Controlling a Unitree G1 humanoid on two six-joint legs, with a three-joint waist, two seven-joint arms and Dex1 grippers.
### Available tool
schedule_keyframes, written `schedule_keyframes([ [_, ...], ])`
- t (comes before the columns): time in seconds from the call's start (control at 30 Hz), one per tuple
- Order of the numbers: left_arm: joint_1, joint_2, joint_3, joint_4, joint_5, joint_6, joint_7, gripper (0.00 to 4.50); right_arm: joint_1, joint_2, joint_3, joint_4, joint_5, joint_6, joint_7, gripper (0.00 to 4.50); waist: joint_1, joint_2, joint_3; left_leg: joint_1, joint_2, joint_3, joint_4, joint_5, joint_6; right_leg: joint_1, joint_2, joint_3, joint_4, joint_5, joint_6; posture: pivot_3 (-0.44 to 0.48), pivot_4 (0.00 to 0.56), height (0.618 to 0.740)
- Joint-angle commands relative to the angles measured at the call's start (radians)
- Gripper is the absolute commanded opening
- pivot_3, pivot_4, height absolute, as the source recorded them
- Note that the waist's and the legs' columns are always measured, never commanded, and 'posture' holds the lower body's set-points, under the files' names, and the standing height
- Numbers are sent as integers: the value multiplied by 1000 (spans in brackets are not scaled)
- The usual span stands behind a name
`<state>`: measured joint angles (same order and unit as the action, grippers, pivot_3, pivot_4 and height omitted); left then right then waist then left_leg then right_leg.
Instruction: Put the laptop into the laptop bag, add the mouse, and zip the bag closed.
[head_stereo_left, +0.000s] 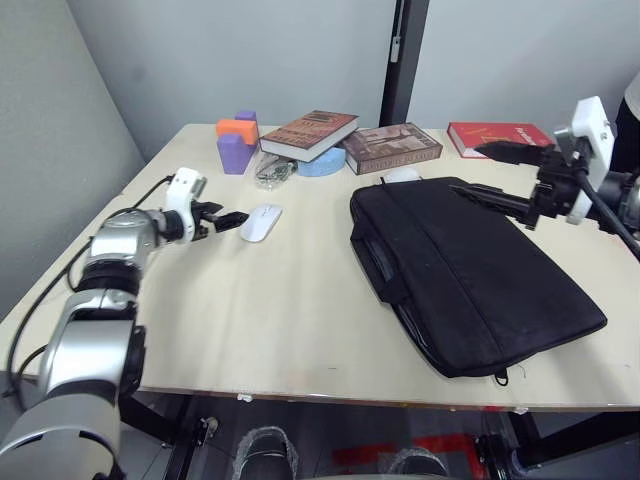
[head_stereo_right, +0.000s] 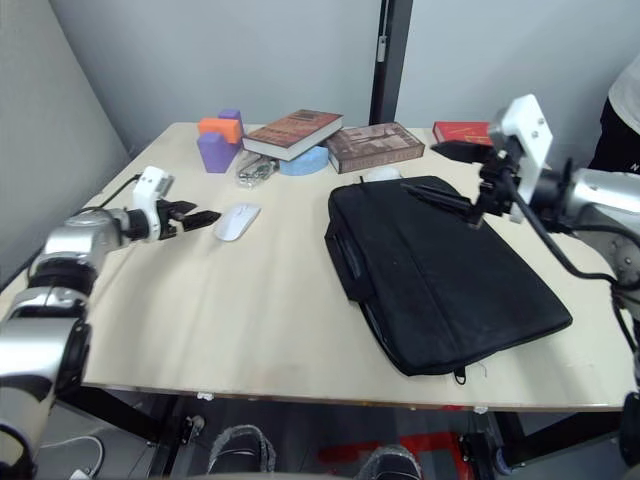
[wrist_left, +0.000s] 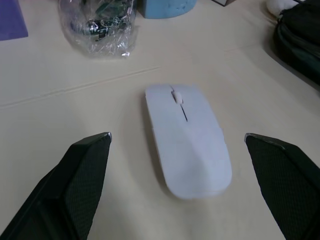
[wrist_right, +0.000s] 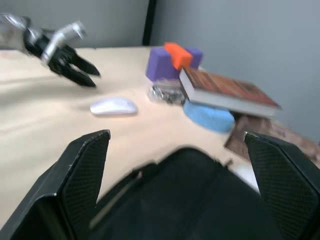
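From the head cameras, the mouse (head_stereo_left: 260, 222) lies on the table (head_stereo_left: 260, 320) just ahead of the left gripper (head_stereo_left: 228, 222), its fingers spread; this arm is far nearer than the right. The laptop bag (head_stereo_left: 470, 280) lies flat, well apart toward the right, with bare tabletop between. The right gripper (head_stereo_left: 500, 175) hovers over the bag's far edge, fingers apart.

In the left wrist view, the mouse's long axis runs away from the gripper, between the two open fingertips (wrist_left: 90, 165); a plastic packet (wrist_left: 100, 22) sits beyond.

In the right wrist view, the bag's far corner shows between the spread fingers.
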<state>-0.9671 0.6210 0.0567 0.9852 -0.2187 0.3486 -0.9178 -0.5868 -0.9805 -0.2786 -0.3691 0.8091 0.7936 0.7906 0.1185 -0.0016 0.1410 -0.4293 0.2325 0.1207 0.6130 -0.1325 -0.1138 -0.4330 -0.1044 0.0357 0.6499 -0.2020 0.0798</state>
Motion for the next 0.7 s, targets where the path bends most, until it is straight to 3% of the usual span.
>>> schedule_keyframes([
  [0.03, -62, -41, 2, 100, 41, -84, 36, 4500, -35, 9, 27, -36, -2, 18, -30, 4475, 6, 0, 0, 0, 0, 0, 0, 0, 1, 0, 0, 0, -1, 0, 0, 0, 150, 730],
  [0.27, -135, -136, 17, 252, 91, -156, 138, 4500, -35, 12, 32, -69, 6, 35, -46, 4475, 25, 0, 0, -1, 0, -1, 0, -1, -1, 0, 0, -1, -1, 0, 0, 0, 150, 730],
  [0.7, -120, -189, -13, 320, 201, -218, 217, 4500, -14, 12, -11, -120, 52, 71, -81, 4475, 29, 0, 0, -1, 0, -1, 1, -1, -1, 0, 0, -1, -1, 0, 0, 0, 150, 730],
])
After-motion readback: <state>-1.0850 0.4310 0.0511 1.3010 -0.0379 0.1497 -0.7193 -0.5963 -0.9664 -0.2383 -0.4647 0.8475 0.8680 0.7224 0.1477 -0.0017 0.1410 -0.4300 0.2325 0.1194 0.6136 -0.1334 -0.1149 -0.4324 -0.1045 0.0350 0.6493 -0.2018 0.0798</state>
